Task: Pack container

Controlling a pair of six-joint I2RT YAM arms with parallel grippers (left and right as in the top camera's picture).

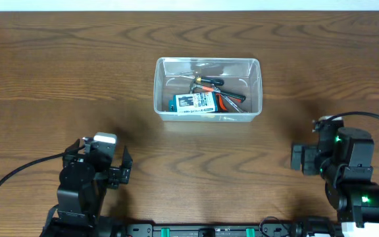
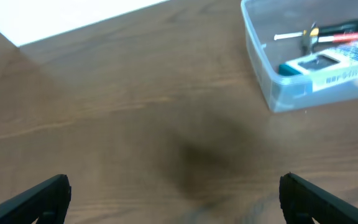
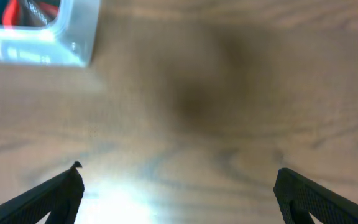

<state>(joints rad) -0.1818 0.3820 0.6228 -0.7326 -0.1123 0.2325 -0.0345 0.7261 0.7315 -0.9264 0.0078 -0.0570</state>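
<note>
Closest to the base, the left gripper [image 2: 176, 200] has its two black fingers spread wide with nothing but bare wood between them. Same deal with the right gripper [image 3: 179, 194]: fully splayed and holding nothing. In the overhead shot both arms sit low at the near edge of the brown wood-grain table [image 1: 58, 79], one on each side and well apart from everything else.

Further out, around the middle of the far half of the table, is the clear rectangular plastic tub with rounded corners [image 1: 206, 116]. It sits flat and upright. Inside it there's a small blue-and-white box [image 1: 193, 102] against the near wall, and behind that some slim hand tools with red and black handles [image 1: 221, 91]. I can't see anything loose on the wood.

My read is that the packing is basically done and the step now is just parking clear. To do that well I'd keep both arms low and back and not swing across the tub. A plastic tub like that probably slides at the slightest nudge. It's also worth checking no handle pokes over the rim, and from here nothing seems to.
</note>
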